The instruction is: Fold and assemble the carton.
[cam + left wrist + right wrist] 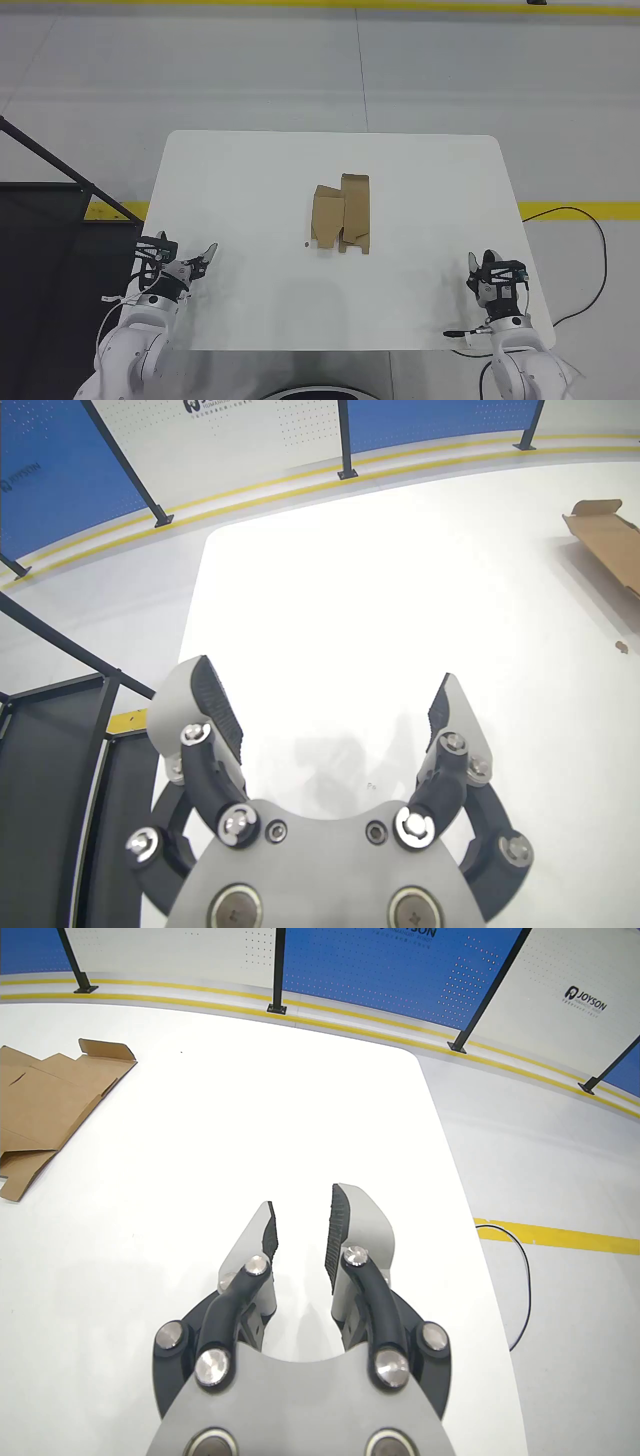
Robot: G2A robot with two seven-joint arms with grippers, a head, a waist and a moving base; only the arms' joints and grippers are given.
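Flat brown carton (342, 215) lying unfolded on the white bench (250, 180), its flaps spread and at least one raised. The left jaws stand wide apart over the bench's near corner on that side, with nothing between the ribbed pads (220, 710). The carton (605, 540) lies well ahead of them and off toward the other arm, well apart. The right jaws stand narrowly apart, a slim gap between the pads (337, 1228), and hold nothing. They hang over the opposite near corner of the bench (250, 1103). From them the carton (45, 1103) lies ahead and toward the left arm, likewise well apart. The carton thus sits between the two pairs of jaws and beyond both. A small dark speck (305, 243) rests on the bench just beside the carton's edge, on the side nearer the left jaws. A black cable (520, 1278) runs over the floor outside the right jaws, past the bench edge.
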